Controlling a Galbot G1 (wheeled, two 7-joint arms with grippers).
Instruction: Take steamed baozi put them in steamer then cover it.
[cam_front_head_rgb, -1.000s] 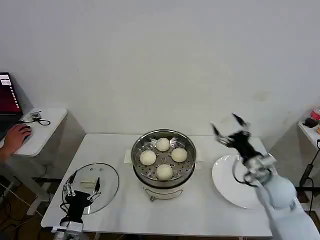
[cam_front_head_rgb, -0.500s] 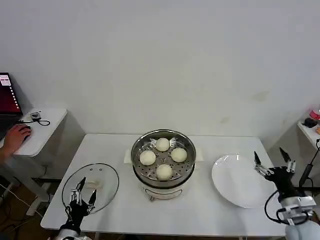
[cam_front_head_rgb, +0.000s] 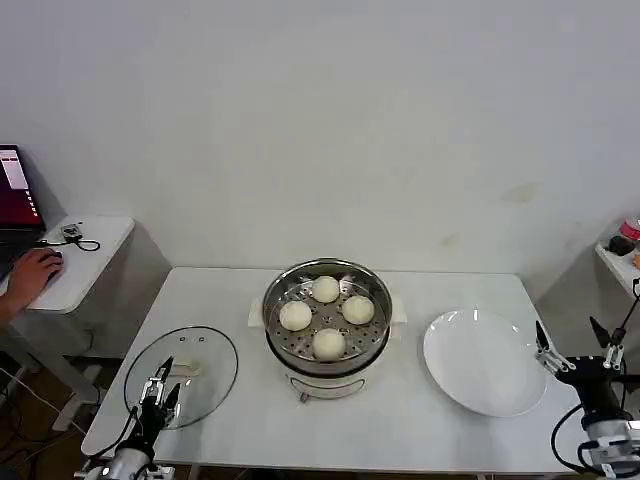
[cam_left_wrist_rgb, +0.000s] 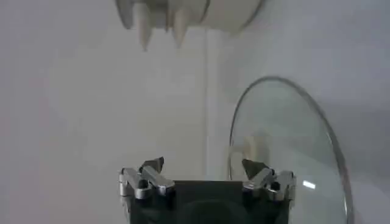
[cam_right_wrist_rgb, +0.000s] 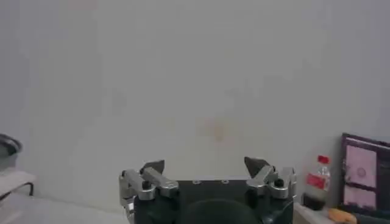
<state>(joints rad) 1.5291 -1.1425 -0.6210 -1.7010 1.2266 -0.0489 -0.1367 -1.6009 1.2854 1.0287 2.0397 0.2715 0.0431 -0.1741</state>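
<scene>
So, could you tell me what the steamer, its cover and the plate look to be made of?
The steamer looks like polished stainless steel: a shiny rim and a perforated metal tray. The cover appears to be clear glass, since the table shows through it, with a whitish, probably plastic, handle. The plate is glossy white, likely ceramic, though possibly melamine.

Both grippers lower, right gripper (cam_front_head_rgb: 578, 345) retreated.

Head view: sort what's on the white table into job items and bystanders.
Job items: four cream-white round baozi inside the shiny steel steamer pot; round clear glass lid lying flat on the table, open left gripper over its near edge.
Bystanders: bare flat white plate, open right gripper beside it.
</scene>
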